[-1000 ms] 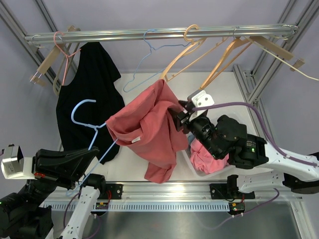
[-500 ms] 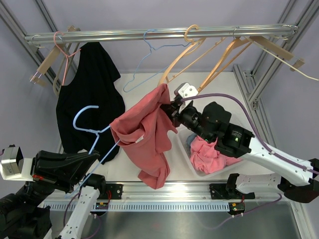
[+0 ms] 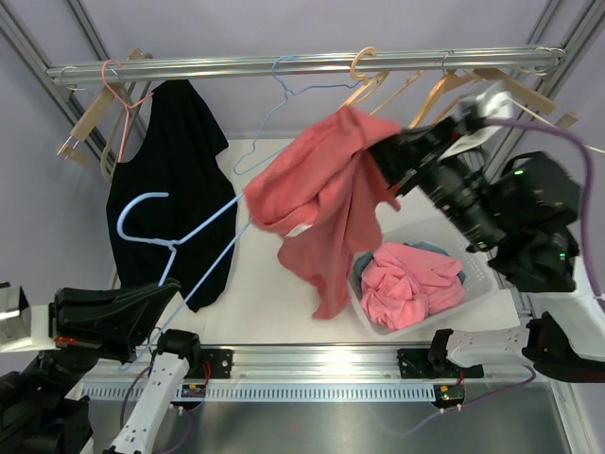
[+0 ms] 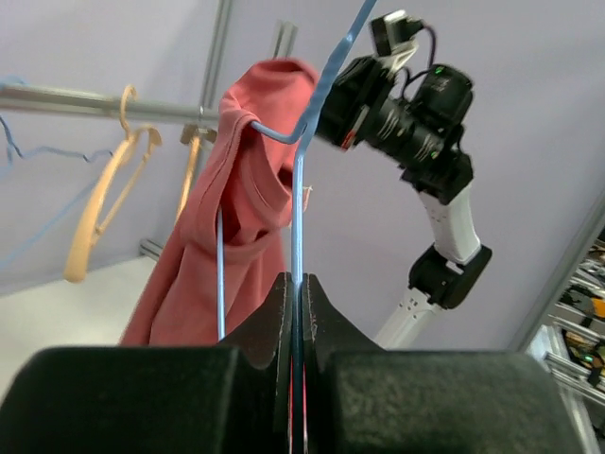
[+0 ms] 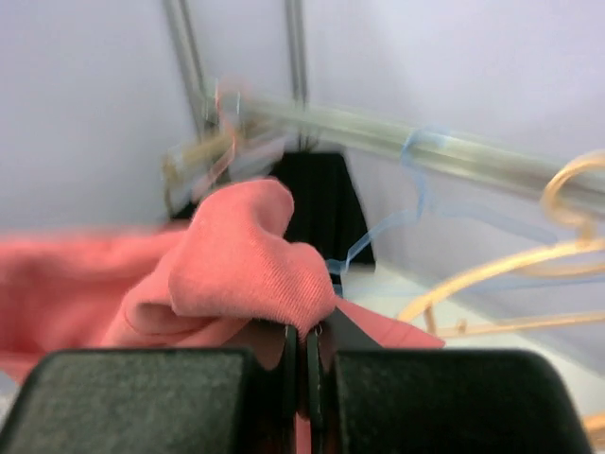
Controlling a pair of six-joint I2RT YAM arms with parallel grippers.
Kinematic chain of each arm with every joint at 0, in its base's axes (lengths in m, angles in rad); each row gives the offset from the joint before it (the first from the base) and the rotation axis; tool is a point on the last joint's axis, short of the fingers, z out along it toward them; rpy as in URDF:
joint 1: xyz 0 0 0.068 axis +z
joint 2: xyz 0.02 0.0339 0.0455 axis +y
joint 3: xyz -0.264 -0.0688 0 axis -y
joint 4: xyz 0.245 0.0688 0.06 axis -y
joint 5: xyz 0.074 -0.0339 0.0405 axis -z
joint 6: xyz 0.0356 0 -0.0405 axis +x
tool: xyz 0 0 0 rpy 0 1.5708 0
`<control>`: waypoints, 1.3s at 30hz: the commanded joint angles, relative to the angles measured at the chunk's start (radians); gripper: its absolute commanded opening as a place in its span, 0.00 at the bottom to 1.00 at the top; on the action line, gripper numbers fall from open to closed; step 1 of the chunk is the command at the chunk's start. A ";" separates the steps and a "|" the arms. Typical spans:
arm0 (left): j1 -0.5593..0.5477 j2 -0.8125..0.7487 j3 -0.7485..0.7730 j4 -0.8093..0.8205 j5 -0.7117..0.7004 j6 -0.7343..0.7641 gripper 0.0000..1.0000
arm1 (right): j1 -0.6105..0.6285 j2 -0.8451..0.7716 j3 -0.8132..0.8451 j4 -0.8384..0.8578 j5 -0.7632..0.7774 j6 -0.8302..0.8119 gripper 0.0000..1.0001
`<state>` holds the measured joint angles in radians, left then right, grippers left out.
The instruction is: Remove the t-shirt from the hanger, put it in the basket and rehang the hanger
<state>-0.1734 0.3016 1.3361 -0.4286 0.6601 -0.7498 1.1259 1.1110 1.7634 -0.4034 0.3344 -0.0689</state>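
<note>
T-shirt point(image 3: 326, 184) pinched in right gripper point(image 5: 304, 333); left gripper point(image 4: 295, 284) clamps hanger point(image 4: 297, 218) w/ far end hidden.

White table point(image 3: 265, 312) with a clear bin point(image 3: 480, 284) of pink clothes point(image 3: 406, 284)

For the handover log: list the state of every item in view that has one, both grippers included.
red t-shirt, held up, only partly freed
blue hanger, off the rail, one end inside the t-shirt
left gripper, shut on the blue hanger
right gripper, shut on the red t-shirt
black top, hanging on the rail
bin, holding pink clothes
</note>
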 commanded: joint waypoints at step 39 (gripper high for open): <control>-0.005 0.106 0.052 -0.108 -0.244 0.225 0.00 | -0.067 -0.476 -0.879 -0.624 0.789 1.171 0.00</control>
<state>-0.1749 0.3584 1.4071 -0.5499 0.4568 -0.5495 1.0649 0.6476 1.0103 -0.8322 1.1236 0.6209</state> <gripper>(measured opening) 0.028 0.031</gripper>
